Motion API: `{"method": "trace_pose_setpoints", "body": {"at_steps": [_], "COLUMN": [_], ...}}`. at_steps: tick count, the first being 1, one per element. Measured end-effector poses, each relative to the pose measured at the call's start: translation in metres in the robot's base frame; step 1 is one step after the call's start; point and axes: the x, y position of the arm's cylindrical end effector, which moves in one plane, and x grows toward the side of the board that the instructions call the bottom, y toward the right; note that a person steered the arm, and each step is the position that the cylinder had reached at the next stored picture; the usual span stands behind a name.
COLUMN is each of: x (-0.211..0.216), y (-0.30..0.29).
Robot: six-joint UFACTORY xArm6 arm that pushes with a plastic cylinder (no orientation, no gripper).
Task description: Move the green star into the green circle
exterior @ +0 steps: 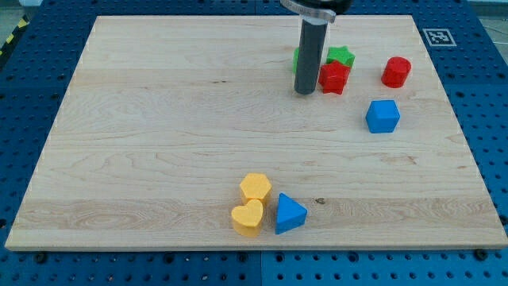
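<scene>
The green star (341, 56) sits near the view's top right, just above a red star block (334, 77) and touching it. A green block, the green circle (297, 58), is mostly hidden behind my rod; only a sliver shows at the rod's left. My tip (305, 93) rests on the board just left of the red star and below-left of the green star.
A red cylinder-like block (395, 71) and a blue cube lie at the right. A yellow hexagon (255, 187), a yellow heart (248, 218) and a blue triangle (290, 214) cluster near the view's bottom. The wooden board (159, 143) lies on a blue perforated table.
</scene>
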Motion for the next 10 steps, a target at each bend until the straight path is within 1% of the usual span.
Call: {"method": "trace_pose_setpoints", "body": {"at_steps": [2,3,4,5,6,7,9,10], "x": [0.071,0.099,0.101,0.106,0.101,0.071,0.009,-0.006], "y": [0.022,0.055,0.101,0.166,0.221,0.235,0.18,0.154]}}
